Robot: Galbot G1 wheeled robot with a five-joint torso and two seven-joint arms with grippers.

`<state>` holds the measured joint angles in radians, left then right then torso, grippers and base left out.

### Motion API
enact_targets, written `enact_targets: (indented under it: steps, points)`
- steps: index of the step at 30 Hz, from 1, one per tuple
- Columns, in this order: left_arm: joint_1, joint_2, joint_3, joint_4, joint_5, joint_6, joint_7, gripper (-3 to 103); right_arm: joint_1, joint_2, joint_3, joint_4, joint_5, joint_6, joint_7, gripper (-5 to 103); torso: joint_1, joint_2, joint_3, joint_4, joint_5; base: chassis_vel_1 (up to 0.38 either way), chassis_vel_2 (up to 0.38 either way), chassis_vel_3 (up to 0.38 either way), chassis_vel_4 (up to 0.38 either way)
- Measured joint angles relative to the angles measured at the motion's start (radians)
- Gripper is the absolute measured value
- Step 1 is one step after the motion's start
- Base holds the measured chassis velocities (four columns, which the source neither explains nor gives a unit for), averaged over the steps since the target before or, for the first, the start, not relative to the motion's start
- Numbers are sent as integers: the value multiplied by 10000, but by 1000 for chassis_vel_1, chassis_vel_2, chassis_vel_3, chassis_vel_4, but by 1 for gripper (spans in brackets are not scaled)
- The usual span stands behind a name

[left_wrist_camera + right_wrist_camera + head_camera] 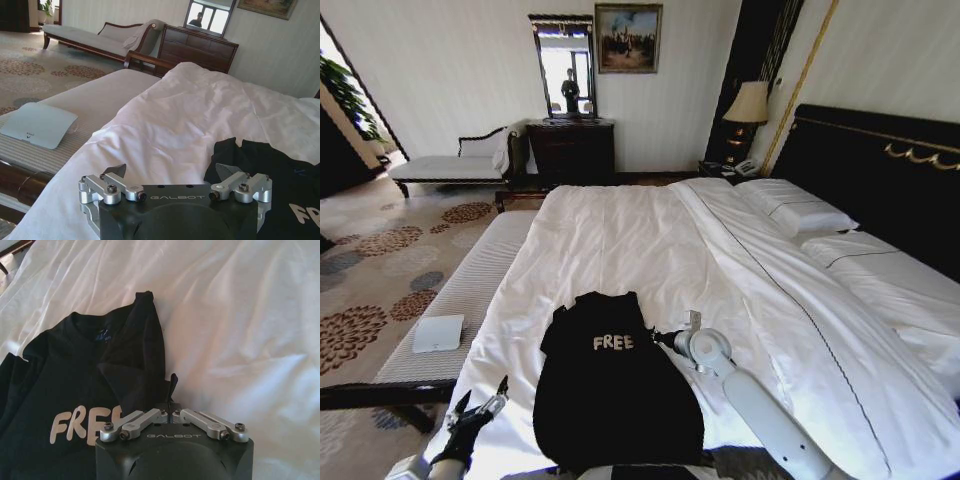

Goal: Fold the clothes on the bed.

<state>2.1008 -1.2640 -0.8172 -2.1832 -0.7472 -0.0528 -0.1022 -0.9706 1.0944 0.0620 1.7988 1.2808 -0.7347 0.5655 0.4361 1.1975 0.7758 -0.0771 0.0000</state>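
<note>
The black T-shirt (615,390) with white "FREE" lettering lies flat near the foot of the bed (620,240), on its white duvet. My right gripper (663,338) is at the shirt's right edge, level with the lettering. In the right wrist view its fingers (172,387) are shut together on the dark fabric of the shirt (90,370), where the sleeve is folded inward. My left gripper (480,405) hovers open over the duvet, left of the shirt and apart from it. In the left wrist view the left gripper (172,172) has spread fingers and the shirt (270,165) lies beside it.
A pale striped bench (460,300) runs along the foot of the bed, with a flat white device (438,332) on it. Pillows (795,210) and the dark headboard (880,170) stand at the right. A chaise (450,165) and a dresser (570,150) line the far wall.
</note>
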Motion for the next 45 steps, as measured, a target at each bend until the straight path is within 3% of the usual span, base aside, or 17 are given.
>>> enact_targets:
  steps: [9, 24, 27, 35, 45]
  points:
    - [-58, -32, 125, -202, 331, -18, 68, 100, -300, -172, 515, 349, -2179, 903, -1060, 0, 0, -1, 0, 0, 0, 0, 0, 0, 0]
    - [-82, -47, 173, -262, 379, -39, 73, 100, -1092, -325, 1945, 352, -3564, 1615, -1554, 0, 0, 0, 0, 0, 0, 0, 0, 0, 0]
    - [-50, -43, 148, -278, 372, -58, 77, 100, -1270, -229, 1972, 285, -3828, 1629, -1557, 0, 0, 0, 0, 0, 2, 0, 0, 0, 0]
    - [129, -59, -14, -319, 271, -199, 113, 100, -2042, 681, 2364, -13, -6015, 2301, -1500, 0, 0, 0, -1, 1, 0, 0, 0, 0, 0]
    - [14, -76, -13, -381, 214, -126, 109, 100, -2704, 1380, 3037, 174, -6429, 2463, -1229, 0, 0, 0, -1, 0, -1, 0, 0, 0, 0]
